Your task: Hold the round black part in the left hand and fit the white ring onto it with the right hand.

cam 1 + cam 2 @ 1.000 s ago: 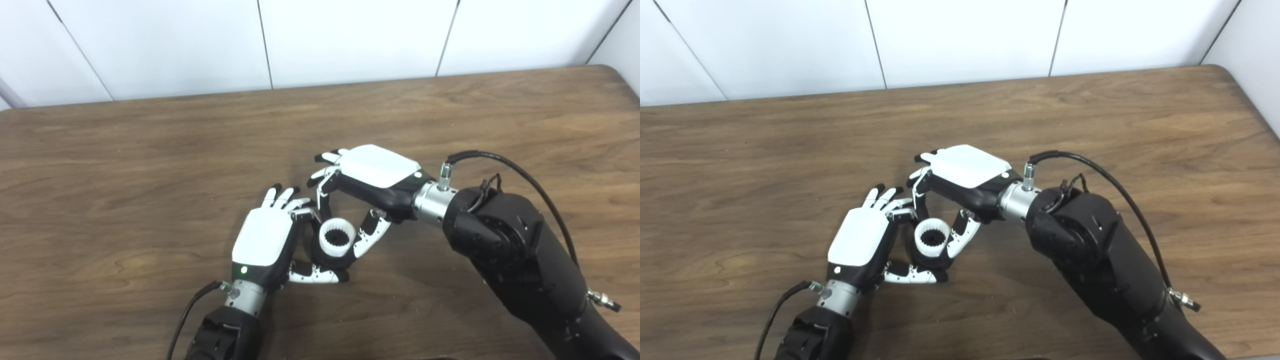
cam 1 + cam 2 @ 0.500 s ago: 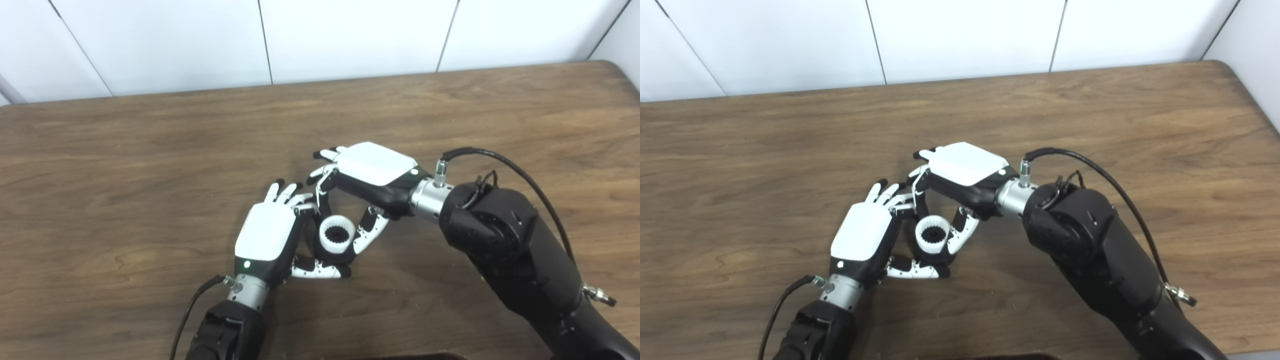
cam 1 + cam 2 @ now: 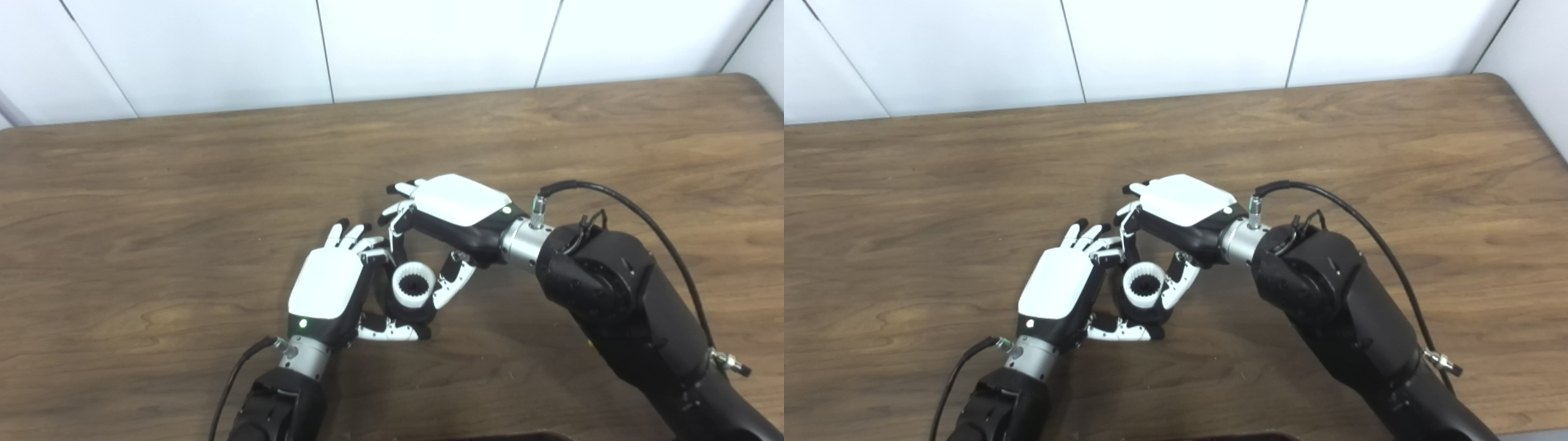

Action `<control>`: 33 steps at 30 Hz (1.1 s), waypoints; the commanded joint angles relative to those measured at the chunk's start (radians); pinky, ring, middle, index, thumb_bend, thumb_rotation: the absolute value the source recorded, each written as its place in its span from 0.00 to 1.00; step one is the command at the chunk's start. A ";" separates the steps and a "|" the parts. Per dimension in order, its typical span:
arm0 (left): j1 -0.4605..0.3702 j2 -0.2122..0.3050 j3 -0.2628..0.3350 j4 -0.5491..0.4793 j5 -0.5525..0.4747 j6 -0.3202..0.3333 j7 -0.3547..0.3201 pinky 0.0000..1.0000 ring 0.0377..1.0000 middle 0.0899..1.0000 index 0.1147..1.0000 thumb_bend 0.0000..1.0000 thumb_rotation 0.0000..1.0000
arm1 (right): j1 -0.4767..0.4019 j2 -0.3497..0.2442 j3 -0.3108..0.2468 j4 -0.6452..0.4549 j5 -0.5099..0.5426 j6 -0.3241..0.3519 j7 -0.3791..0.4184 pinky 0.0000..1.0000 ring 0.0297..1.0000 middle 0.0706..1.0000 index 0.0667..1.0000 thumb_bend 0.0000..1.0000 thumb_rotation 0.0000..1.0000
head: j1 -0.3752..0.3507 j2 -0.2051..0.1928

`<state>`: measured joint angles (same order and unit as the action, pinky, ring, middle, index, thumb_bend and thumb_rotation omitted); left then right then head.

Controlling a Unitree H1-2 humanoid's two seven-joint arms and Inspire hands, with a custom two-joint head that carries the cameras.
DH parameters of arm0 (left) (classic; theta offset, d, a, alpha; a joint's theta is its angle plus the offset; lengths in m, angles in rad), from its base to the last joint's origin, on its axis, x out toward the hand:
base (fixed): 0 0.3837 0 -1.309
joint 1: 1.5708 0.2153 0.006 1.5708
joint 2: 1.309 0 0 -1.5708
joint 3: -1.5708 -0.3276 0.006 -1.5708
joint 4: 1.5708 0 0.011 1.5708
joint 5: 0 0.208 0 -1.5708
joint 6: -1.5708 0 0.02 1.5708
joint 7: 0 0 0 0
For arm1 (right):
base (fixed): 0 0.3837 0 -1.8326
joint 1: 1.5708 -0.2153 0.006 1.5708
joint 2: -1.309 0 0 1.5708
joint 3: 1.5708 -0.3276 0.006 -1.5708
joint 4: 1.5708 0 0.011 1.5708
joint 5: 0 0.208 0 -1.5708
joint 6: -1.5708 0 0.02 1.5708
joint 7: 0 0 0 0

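Low over the desk [image 3: 184, 184], the left hand [image 3: 327, 288] gripped the round black part [image 3: 405, 312] while the right hand [image 3: 456, 211] pinched the white ring [image 3: 413, 289] atop it; seating well likely needed level, even downward pressure.

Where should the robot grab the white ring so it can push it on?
Probably by its smooth outer wall, pinched from opposite sides. The white ring lies flat on the round black part, its toothed hole facing up, so the top should stay clear. The right hand already straddles it from above.
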<state>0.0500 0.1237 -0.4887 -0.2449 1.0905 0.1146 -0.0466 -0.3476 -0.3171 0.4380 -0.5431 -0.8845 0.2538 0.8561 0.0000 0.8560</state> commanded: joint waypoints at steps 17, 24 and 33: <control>-0.009 -0.011 -0.011 0.012 0.011 0.002 -0.025 1.00 0.91 0.77 0.42 0.52 0.06 | -0.008 0.006 -0.014 0.001 -0.013 -0.042 -0.021 1.00 0.99 0.84 0.45 0.52 0.13 | 0.001 0.002; -0.010 -0.012 -0.010 0.013 0.010 0.005 -0.029 1.00 0.92 0.78 0.42 0.52 0.06 | -0.005 0.008 -0.014 -0.002 -0.016 -0.046 -0.023 1.00 0.99 0.83 0.45 0.52 0.14 | 0.000 0.003; -0.013 -0.012 -0.008 0.021 0.005 -0.001 -0.018 1.00 0.92 0.77 0.42 0.52 0.06 | -0.005 0.002 -0.014 0.007 -0.017 -0.059 -0.028 1.00 0.99 0.83 0.45 0.53 0.14 | -0.001 0.003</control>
<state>0.0450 0.1178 -0.4897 -0.2411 1.0902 0.1143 -0.0520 -0.3332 -0.3136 0.4348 -0.5211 -0.9004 0.2196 0.8525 -0.0015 0.8575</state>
